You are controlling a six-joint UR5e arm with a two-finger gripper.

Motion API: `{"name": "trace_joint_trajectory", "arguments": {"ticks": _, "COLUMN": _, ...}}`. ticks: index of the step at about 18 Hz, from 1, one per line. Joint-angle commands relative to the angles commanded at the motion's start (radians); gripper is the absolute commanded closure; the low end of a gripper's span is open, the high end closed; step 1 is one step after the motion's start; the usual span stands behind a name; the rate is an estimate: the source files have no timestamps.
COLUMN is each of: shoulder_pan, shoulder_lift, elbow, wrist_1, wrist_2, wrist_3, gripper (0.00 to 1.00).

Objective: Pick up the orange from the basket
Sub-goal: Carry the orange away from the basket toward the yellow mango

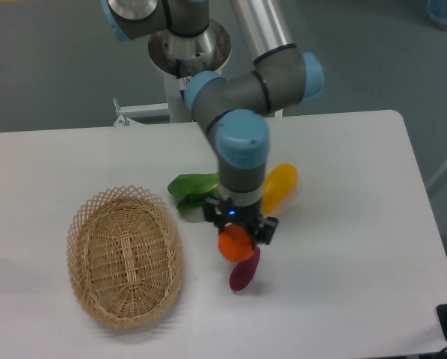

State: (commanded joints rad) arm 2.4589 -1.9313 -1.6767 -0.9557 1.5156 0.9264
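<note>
Already clear of the wicker, the orange [235,242] is sitting directly beneath the gripper [237,238] in the single fixed-camera view, appearing tucked between the two dark fingers, which are closing in on either side of the fruit; the tool is looking clenched on it, though whether the fruit is hanging off the table or resting on it cannot be told from this angle. The basket [89,224] is lying well apart to the tool's camera-left side, its woven bowl showing no fruit inside, so the lifting-out part of the job is judged to be done and the orange is being carried or held outside the rim. Just below the gripper, toward the camera, a purple eggplant-like piece [244,272] is lying on the white table [358,247], partly overlapped in view by the orange. Behind the tool, on its far side, a green leafy vegetable [190,188] is poking out to camera-left of the wrist, and an elongated yellow-orange fruit [279,186] is angling out to camera-right, both partly hidden by the grey and blue arm [238,149] that is reaching straight down over them. What is remaining, by this reading, is little: keeping a firm hold and, if the fruit is not yet raised, bringing it up off the surface without brushing the neighbouring produce crowded close around the fingers.
</note>
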Motion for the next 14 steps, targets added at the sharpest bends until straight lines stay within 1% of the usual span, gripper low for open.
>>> {"name": "trace_joint_trajectory", "arguments": {"ticks": 3, "shoulder_pan": 0.028, "shoulder_lift": 0.000, "elbow": 0.003, "wrist_1": 0.002, "wrist_2": 0.000, "wrist_3": 0.046, "gripper": 0.72}}
{"name": "trace_joint_trajectory", "arguments": {"ticks": 10, "shoulder_pan": 0.124, "shoulder_lift": 0.002, "elbow": 0.003, "wrist_1": -0.003, "wrist_2": 0.000, "wrist_3": 0.262, "gripper": 0.71}}
{"name": "trace_joint_trajectory", "arguments": {"ticks": 12, "shoulder_pan": 0.138, "shoulder_lift": -0.003, "elbow": 0.006, "wrist_1": 0.003, "wrist_2": 0.002, "wrist_3": 0.317, "gripper": 0.70}}
{"name": "trace_joint_trajectory", "arguments": {"ticks": 14, "shoulder_pan": 0.153, "shoulder_lift": -0.020, "elbow": 0.023, "wrist_1": 0.006, "wrist_2": 0.003, "wrist_3": 0.347, "gripper": 0.70}}
